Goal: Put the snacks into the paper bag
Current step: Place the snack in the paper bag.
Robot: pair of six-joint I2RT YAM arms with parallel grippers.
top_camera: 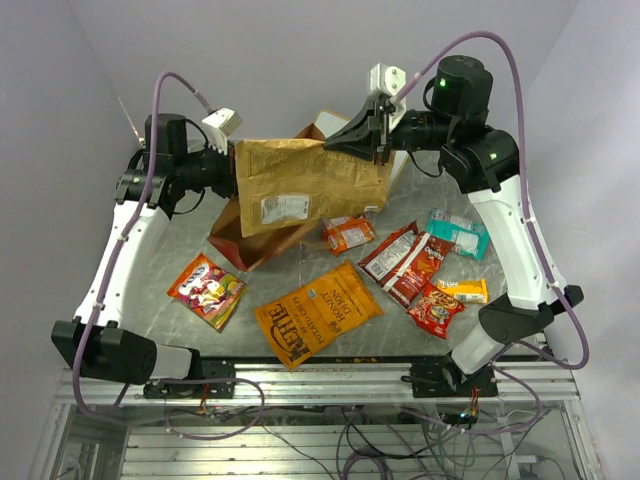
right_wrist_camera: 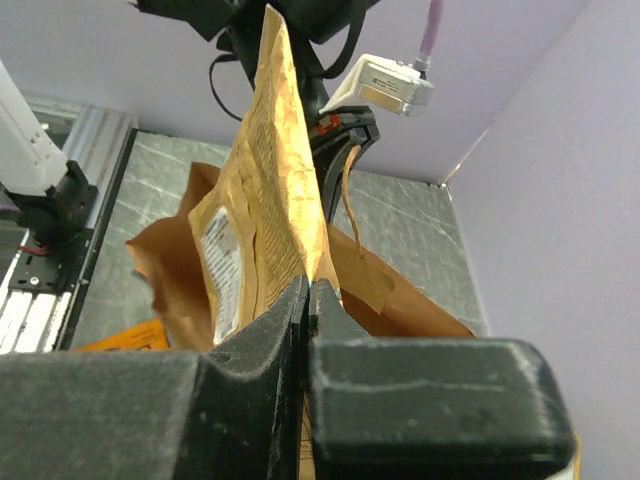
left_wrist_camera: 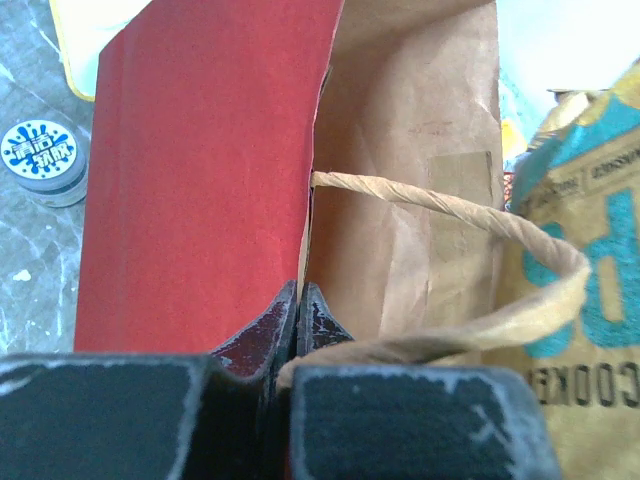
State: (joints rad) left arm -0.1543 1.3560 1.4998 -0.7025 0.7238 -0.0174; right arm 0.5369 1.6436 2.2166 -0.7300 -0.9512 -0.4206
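Because the big tan chip bag (top_camera: 310,180) hangs in the air right over the red paper bag (top_camera: 245,245), the job now is to get it down inside. The right gripper (top_camera: 345,140) is squeezed shut on one thin edge of the chip bag, so it dangles flat like a flag. The left gripper (left_wrist_camera: 298,300) is pinched tight on the paper bag's rim, just beside the twisted loop handle (left_wrist_camera: 450,210). It lifts that side, so the paper bag leans tipped on the table (top_camera: 165,245).

I think the chip bag looks almost as wide as the bag's mouth, so it should go in low corner first, slow and straight. The left gripper should hold the rim steady and pull the mouth wide. The right one should let go only when most of the chip bag is inside, or it may flop out. The handle could snag it too.

In front wait the orange chip bag (top_camera: 318,322) and the small packs (top_camera: 420,270).
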